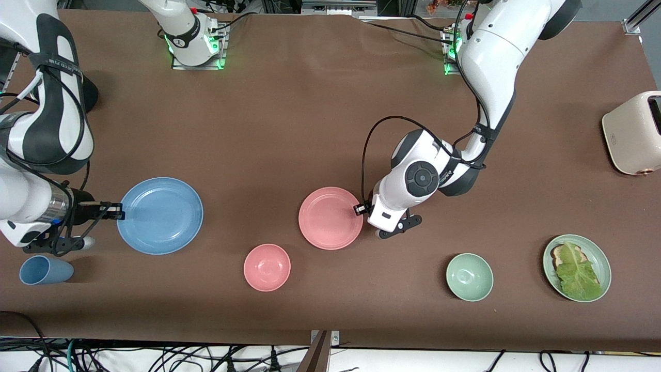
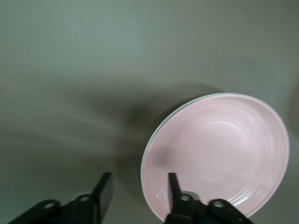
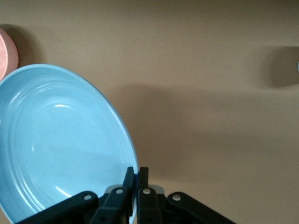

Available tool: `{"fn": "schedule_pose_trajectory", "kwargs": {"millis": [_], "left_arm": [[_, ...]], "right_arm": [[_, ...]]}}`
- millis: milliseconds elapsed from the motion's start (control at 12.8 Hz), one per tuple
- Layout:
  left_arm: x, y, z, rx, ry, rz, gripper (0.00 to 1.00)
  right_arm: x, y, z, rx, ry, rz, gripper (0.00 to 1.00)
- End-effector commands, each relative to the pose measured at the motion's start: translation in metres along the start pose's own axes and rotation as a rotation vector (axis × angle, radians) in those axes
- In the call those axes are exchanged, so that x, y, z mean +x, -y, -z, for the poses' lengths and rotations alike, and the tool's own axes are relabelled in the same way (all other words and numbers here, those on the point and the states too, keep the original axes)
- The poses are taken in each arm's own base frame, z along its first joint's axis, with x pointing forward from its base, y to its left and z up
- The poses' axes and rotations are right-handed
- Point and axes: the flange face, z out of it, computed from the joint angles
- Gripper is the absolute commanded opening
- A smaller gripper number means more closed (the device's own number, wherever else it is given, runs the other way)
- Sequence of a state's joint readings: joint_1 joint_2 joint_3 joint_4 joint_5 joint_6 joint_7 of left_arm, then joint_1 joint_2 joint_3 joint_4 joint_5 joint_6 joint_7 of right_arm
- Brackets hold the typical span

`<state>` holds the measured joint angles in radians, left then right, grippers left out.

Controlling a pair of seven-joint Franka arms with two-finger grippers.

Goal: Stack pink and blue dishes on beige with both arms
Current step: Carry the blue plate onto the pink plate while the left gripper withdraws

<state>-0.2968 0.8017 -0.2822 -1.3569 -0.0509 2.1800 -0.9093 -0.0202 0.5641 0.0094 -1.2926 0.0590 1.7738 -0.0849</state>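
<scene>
The light blue plate [image 1: 160, 215] sits toward the right arm's end of the table. My right gripper [image 1: 117, 212] is shut on its rim, and in the right wrist view the fingers [image 3: 132, 179] pinch the edge of the blue plate [image 3: 56, 144]. The pink plate [image 1: 330, 218] lies mid-table. My left gripper [image 1: 361, 209] is open at its rim on the left arm's side, with one finger [image 2: 174, 186] over the pink plate [image 2: 219, 149] and the other outside it. A thin pale edge [image 2: 148, 150] shows under the pink rim. No beige plate is plainly visible.
A small pink bowl [image 1: 267, 267] and a pale green bowl [image 1: 469, 277] sit nearer the front camera. A light blue cup [image 1: 45, 270] lies by the right arm. A green plate with lettuce [image 1: 577, 267] and a cream toaster [image 1: 634, 133] are at the left arm's end.
</scene>
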Motion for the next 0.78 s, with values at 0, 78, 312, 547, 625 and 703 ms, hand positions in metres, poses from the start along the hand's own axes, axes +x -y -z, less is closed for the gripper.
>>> {"fn": "schedule_pose_trajectory", "kwargs": {"millis": [0,78,312,547,625,703], "left_arm": [[0.018,0.018,0.036,0.029,-0.012,0.036,1.00],[0.025,0.025,0.041,0.033,-0.010,0.051,1.00],[0.056,0.065,0.058,0.102,0.019,0.028,1.00],[0.092,0.124,0.092,0.156,0.087,-0.042,1.00],[0.106,0.147,0.100,0.170,0.111,-0.061,1.00],[0.120,0.171,0.110,0.186,0.122,-0.093,1.00]], "right_arm": [[-0.001,0.015,0.011,0.010,0.004,-0.028,0.00],[0.000,0.031,0.010,0.009,0.004,-0.058,0.00],[-0.001,0.113,0.006,0.015,-0.003,-0.054,0.00],[-0.012,0.223,-0.004,0.112,-0.014,-0.130,0.00],[-0.017,0.267,-0.011,0.121,-0.053,-0.183,0.00],[-0.021,0.301,-0.027,0.121,-0.069,-0.245,0.00]]}}
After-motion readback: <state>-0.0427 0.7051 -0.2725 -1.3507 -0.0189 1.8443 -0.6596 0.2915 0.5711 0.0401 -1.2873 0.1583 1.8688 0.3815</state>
